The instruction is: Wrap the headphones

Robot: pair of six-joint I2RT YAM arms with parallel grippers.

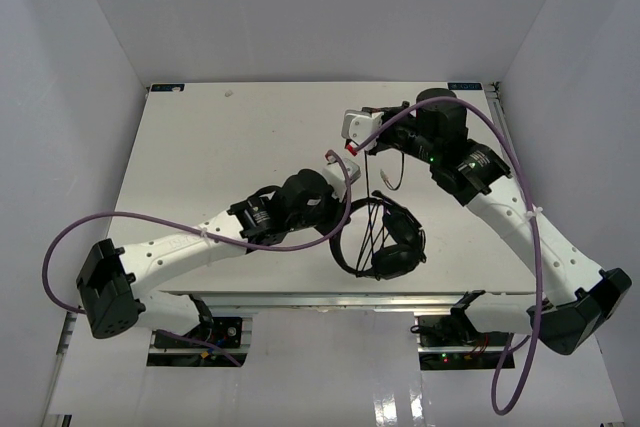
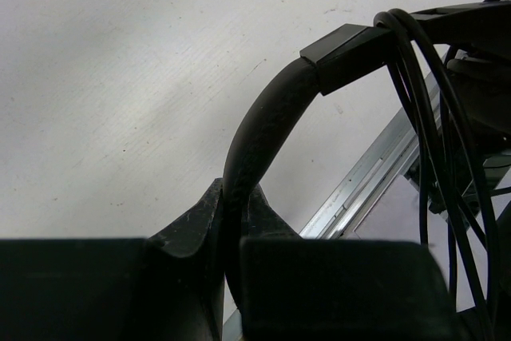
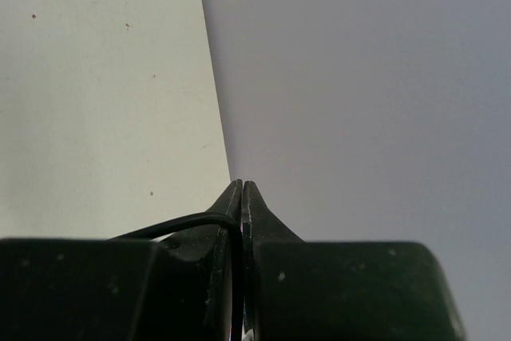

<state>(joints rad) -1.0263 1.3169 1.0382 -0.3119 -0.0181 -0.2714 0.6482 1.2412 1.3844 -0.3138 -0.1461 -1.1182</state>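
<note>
The black headphones [image 1: 388,239] are held up in the air near the table's front edge. My left gripper [image 1: 344,210] is shut on the headband, seen close up in the left wrist view [image 2: 263,129] between the fingers [image 2: 196,221]. Several turns of the thin black cable [image 2: 423,109] lie over the headband beside the slider. My right gripper [image 1: 372,145] is raised behind the headphones and is shut on the cable [image 1: 371,175], which hangs down to them. In the right wrist view the cable [image 3: 184,221] runs into the closed fingertips of the gripper [image 3: 242,191]. The plug hangs just below my right gripper.
The table's front edge with its aluminium rail [image 2: 363,185] is right beside the headphones. Thick purple robot cables [image 1: 330,237] arc over both arms. White walls enclose the table [image 1: 220,147]; its far edge [image 3: 214,109] shows in the right wrist view.
</note>
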